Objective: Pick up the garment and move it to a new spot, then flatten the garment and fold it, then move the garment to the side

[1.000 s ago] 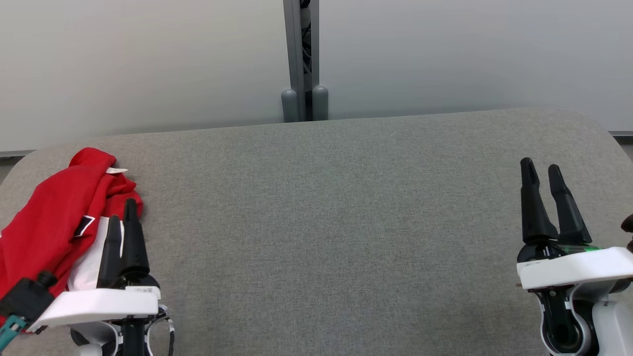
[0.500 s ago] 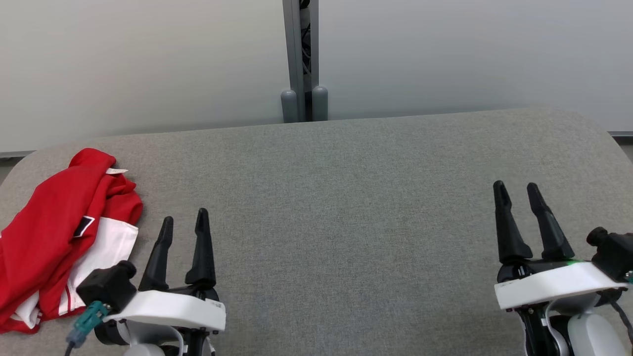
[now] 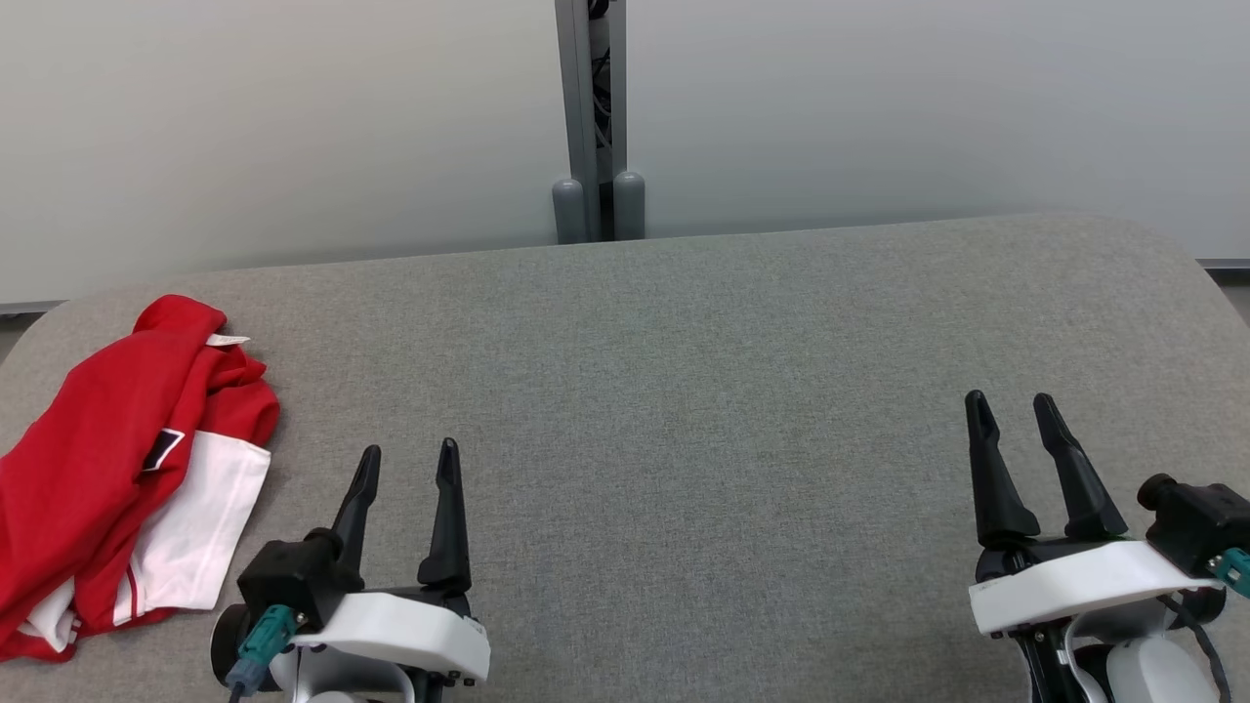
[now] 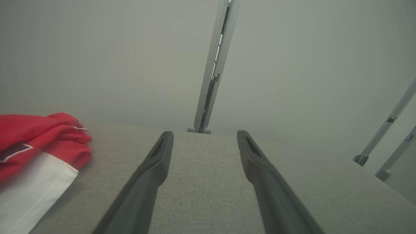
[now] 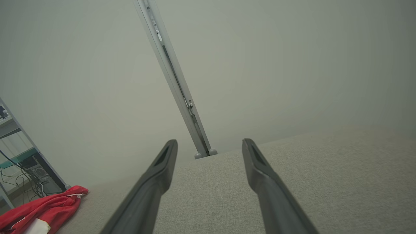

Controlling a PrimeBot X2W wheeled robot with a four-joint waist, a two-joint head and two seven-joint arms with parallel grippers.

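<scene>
A red and white garment lies in a folded heap at the far left of the grey table; it also appears at the left edge of the left wrist view and the lower left of the right wrist view. My left gripper hovers open over the table's front left, to the right of the garment and apart from it, with nothing between its fingers. My right gripper stands open and empty near the front right.
A pale wall with a grey vertical post runs behind the table. Shelving with cables stands beyond the table's left end. The table top is padded grey fabric with rounded corners.
My left gripper has come off the garment, moving right and toward the table's front. My right gripper has lowered and turned slightly. The garment lies still.
</scene>
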